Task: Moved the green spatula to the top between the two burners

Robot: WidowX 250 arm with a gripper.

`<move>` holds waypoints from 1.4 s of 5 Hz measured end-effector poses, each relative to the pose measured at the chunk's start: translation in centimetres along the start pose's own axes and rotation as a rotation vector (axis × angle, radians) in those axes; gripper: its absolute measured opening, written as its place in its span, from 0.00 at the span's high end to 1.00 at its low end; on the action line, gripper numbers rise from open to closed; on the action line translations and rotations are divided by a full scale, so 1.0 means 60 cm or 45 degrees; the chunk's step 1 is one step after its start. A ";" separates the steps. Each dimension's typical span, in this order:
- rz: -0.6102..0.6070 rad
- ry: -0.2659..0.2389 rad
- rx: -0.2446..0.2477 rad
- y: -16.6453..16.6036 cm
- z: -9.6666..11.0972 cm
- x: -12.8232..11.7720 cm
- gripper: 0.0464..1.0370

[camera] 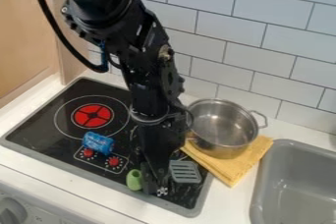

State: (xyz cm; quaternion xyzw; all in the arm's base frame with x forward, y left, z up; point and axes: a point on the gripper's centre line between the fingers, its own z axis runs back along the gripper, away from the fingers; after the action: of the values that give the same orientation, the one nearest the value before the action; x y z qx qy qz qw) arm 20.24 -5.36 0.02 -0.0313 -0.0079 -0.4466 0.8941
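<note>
The black gripper (156,187) hangs at the lower centre of the frame, over the middle of the green spatula (185,173); whether it is open or closed on it, I cannot tell. The spatula lies near the stove's (191,211) lower edge, green handle (134,180) left of the gripper, grey slotted head (186,169) right.

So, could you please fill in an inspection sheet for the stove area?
surface: black cooktop, one red-centred burner showing
job's things: green handle left of the hand, slotted grey head right; join hidden
clutter: blue cylinder near red knobs; steel pot on yellow cloth
hand: low, over the cooktop's near edge
cables: black loop beside the arm
surroundings: grey sink, white tiled wall
</note>
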 end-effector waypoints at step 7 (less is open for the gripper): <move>-0.224 -0.109 0.024 0.128 0.141 -0.007 0.74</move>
State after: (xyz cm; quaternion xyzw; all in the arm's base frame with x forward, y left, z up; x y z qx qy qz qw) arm 26.22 0.09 8.05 -0.0410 -0.0530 -0.5215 0.8506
